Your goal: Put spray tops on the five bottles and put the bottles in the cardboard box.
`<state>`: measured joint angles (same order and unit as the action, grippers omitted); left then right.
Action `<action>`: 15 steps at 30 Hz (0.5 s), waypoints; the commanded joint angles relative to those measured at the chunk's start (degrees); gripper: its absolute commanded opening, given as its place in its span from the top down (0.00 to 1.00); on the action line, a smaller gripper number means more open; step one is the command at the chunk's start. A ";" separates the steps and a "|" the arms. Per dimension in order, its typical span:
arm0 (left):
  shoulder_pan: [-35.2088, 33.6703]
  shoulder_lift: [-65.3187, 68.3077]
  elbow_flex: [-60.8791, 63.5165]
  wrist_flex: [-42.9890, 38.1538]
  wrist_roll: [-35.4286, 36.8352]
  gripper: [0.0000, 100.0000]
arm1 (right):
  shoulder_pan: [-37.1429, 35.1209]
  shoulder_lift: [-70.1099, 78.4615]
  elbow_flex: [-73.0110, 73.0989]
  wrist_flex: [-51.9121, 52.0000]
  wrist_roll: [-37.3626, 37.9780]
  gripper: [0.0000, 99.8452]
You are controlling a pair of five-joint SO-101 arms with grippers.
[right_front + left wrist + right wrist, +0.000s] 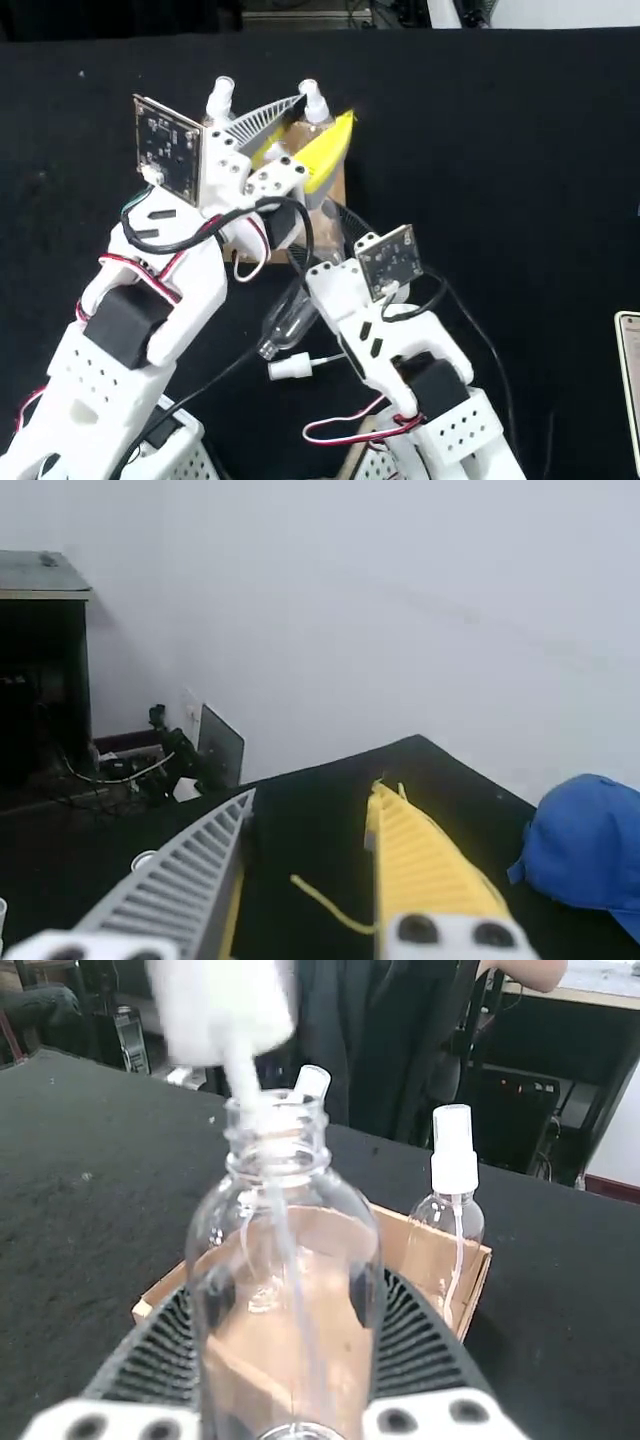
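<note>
Right wrist view, right gripper clamping bottle, high view, spray top nearby, left gripper spread

The widest open ground is the right half of the table, bare black surface from far edge to near edge, with a pale flat thing at the right edge. The far left corner is open too. The cardboard box sits mid-table toward the far edge. Two capped bottles stand at its far end, and its near floor is bare cardboard. The left gripper hangs over the box, jaws spread, blocking the way in from above. On the near side the approach is crowded by the right gripper, clamped on a clear bottle, and by a spray top lying just by another bottle's mouth.
</note>
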<state>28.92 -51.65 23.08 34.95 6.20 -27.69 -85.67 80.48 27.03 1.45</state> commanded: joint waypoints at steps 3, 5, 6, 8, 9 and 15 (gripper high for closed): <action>0.22 -1.32 -4.35 0.70 -0.62 0.84 | -0.09 -1.54 0.04 -1.76 0.09 0.99; 0.22 -1.32 -4.35 0.70 -0.62 0.84 | 1.58 -1.63 0.04 -1.85 -0.26 0.99; 0.22 -1.32 -4.35 0.70 -0.62 0.84 | 2.81 -1.63 -0.04 -1.93 -0.35 0.99; 0.22 -1.32 -4.35 0.70 -0.62 0.84 | 5.63 -1.63 -0.22 -1.93 -0.44 0.99; 0.04 -1.41 -4.35 0.70 -0.62 0.84 | 6.95 -1.63 -0.40 -2.02 -0.44 0.99; -5.41 -1.41 -5.58 0.70 -0.53 0.84 | 17.85 -1.01 0.75 -6.86 -0.44 0.99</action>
<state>25.67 -51.65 22.37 35.56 6.11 -15.91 -85.67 81.10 24.31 1.36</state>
